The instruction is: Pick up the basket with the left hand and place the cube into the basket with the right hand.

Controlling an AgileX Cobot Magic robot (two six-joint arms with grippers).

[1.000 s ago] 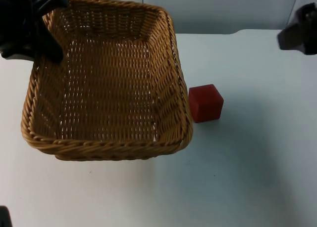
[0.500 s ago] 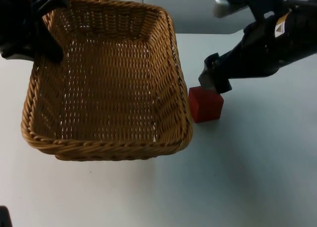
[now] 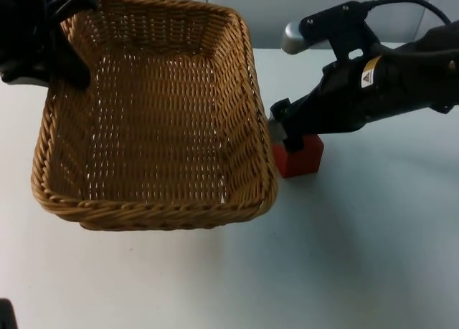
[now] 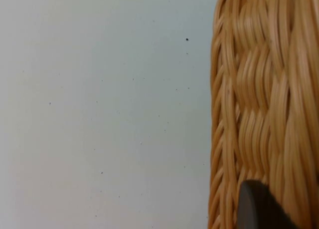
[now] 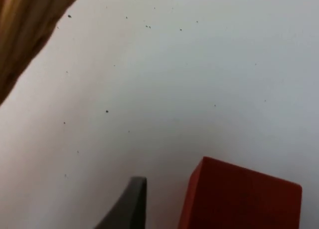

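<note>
Mostly hidden under the right arm: the top and far side of the red cube (image 3: 305,159), with just its near faces and right edge peeking out. Cut off too in the right wrist view, the cube (image 5: 239,199) running out past the frame edge.

Right gripper (image 3: 281,132) down at the cube's left upper corner, squeezed between it and the basket (image 3: 154,216) wall. One grey fingertip (image 5: 130,204) beside the cube's side face, a strip of bare table between them, so spread and not gripping. Second fingertip out of frame. A blurred bit of basket (image 5: 30,24) weave nearby.

Left gripper (image 3: 72,64) at the basket's far left corner, clamped on the rim. Exact pinch buried under the black arm. From the left wrist, a dark fingertip (image 4: 254,209) pressed against the woven rim (image 4: 259,89), the rest of the basket cut off. Hard to tell whether lifted or resting.

Basket empty, open side up, near right corner just beside the cube.

Underneath, a white table (image 3: 344,257) with small dark specks. Behind, a grey wall (image 3: 301,13) at the table's far edge.
</note>
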